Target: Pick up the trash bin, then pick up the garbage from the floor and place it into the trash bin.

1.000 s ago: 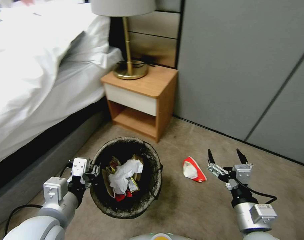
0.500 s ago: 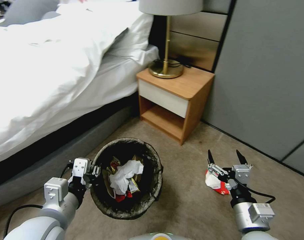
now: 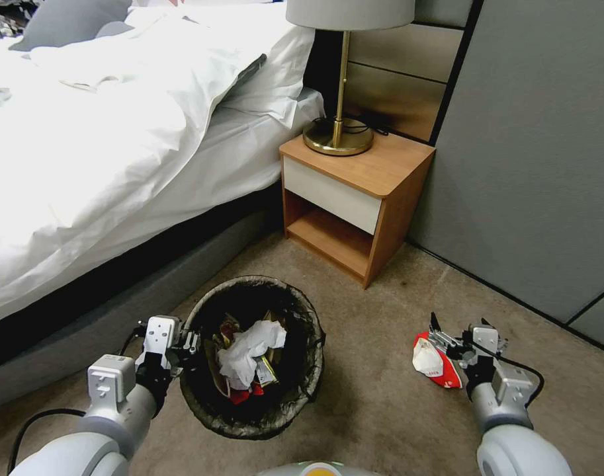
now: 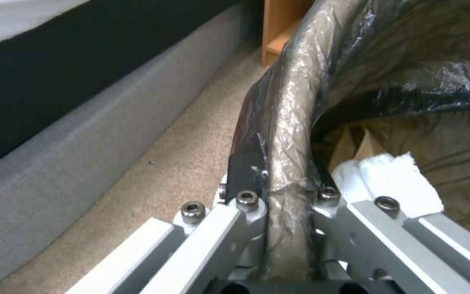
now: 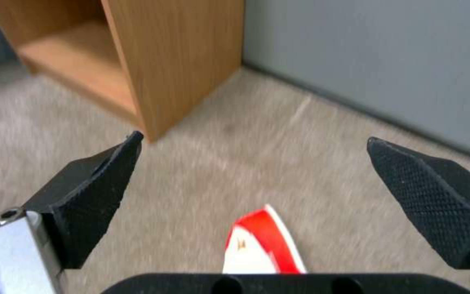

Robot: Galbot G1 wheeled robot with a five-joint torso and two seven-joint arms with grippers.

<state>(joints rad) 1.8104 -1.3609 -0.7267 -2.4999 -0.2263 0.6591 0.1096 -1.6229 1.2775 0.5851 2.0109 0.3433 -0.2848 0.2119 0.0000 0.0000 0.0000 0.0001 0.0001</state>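
Dark bag plastic, folded over the rim of the trash bin (image 3: 252, 357), is pinched between the fingers of the left gripper (image 4: 287, 185), which clamps the bin's near-left edge. Inside the bin, just past that claw, lie white tissue (image 3: 249, 347) and wrappers. Off to the right, the right gripper (image 5: 254, 163) hangs low over the carpet (image 3: 381, 396) with its fingers spread wide; the red-and-white carton (image 3: 435, 360) lies just under and between them, untouched, with the nightstand (image 3: 354, 198) beyond.
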